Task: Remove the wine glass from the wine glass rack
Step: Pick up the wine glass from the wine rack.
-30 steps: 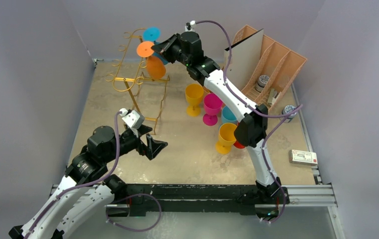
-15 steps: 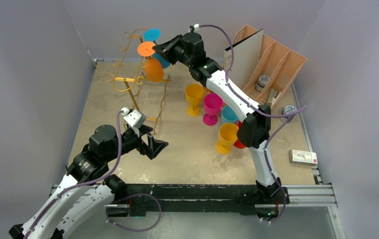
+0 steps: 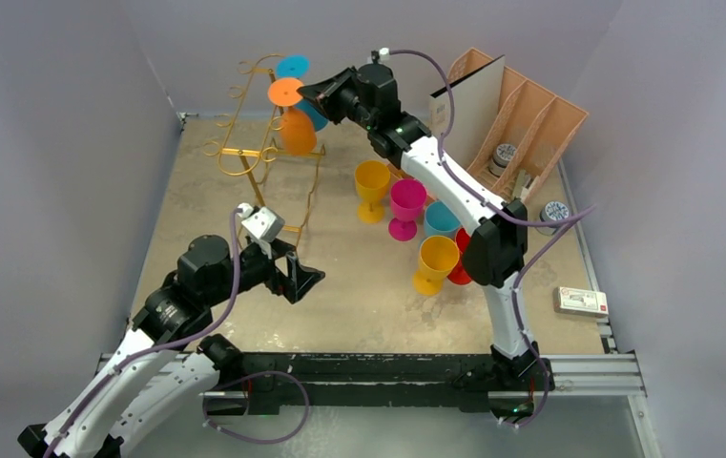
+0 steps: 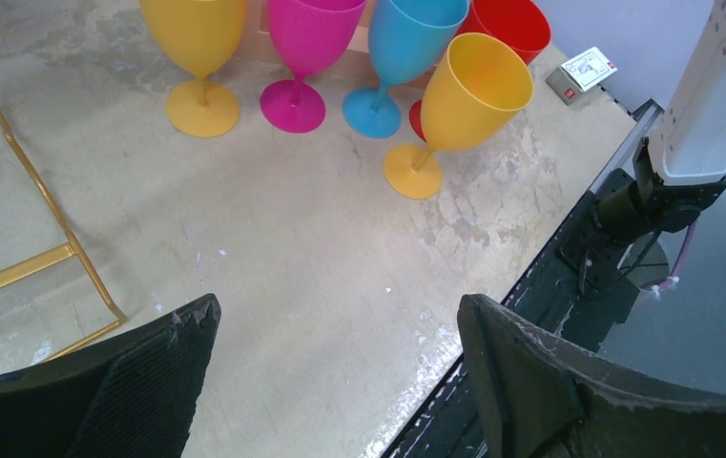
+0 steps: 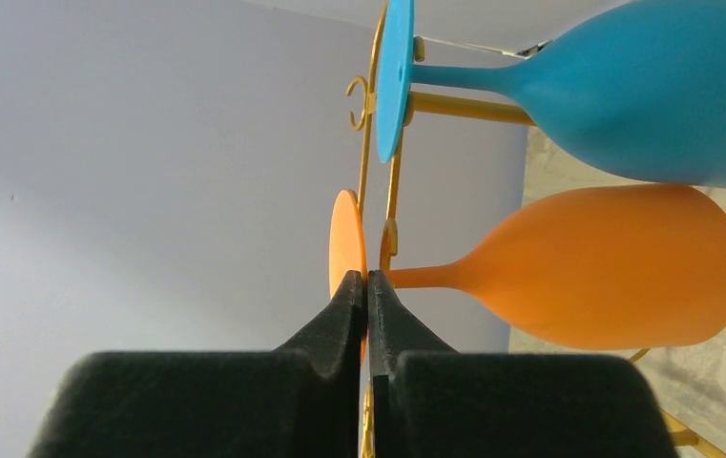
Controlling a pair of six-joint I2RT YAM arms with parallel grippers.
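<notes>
Orange wine glass (image 5: 616, 277) hanging bowl-down on the gold wine glass rack (image 3: 244, 153), at the far left of the desk (image 3: 359, 296). Right fingers (image 5: 340, 324) pressed together on the rim of its foot; the foot's lower part is hidden behind them. Blue wine glass (image 5: 645, 105) hangs beside it, its bowl cut off at the frame edge. Left fingers (image 4: 530, 372) spread wide, empty, above the desk; the wrist view shows only their tips.

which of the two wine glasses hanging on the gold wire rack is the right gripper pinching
The orange plastic wine glass: the right gripper is shut on its flat round foot. The blue plastic wine glass hangs beside it, untouched.
</notes>
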